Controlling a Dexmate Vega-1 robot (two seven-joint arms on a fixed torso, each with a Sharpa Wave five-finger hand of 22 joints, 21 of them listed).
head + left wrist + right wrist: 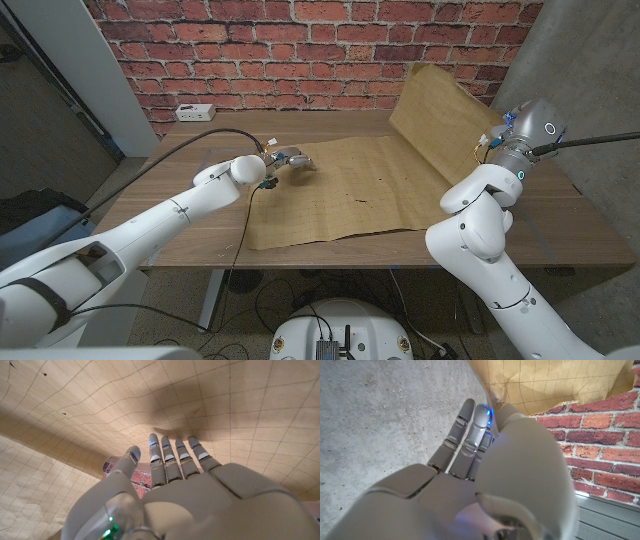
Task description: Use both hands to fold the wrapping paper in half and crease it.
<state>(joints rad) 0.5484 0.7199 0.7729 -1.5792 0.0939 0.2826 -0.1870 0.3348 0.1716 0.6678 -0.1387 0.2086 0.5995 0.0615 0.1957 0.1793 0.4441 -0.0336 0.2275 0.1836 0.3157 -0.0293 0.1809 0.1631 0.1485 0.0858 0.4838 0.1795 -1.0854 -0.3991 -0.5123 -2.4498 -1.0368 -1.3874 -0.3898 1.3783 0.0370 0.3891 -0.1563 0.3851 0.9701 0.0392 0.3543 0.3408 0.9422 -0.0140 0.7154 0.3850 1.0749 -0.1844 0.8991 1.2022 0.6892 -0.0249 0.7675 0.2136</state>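
A large sheet of brown gridded wrapping paper (345,195) lies across the wooden desk (560,215), its right end lifted upright. The right hand (485,435) pinches that raised edge between thumb and fingers. The left hand (285,160) rests on the paper's far left part, fingers (172,455) extended together, holding nothing.

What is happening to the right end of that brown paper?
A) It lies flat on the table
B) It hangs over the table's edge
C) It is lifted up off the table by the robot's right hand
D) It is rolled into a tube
C: in the head view the wrapping paper's right end stands raised above the table, held up at the right hand, while the rest lies flat.
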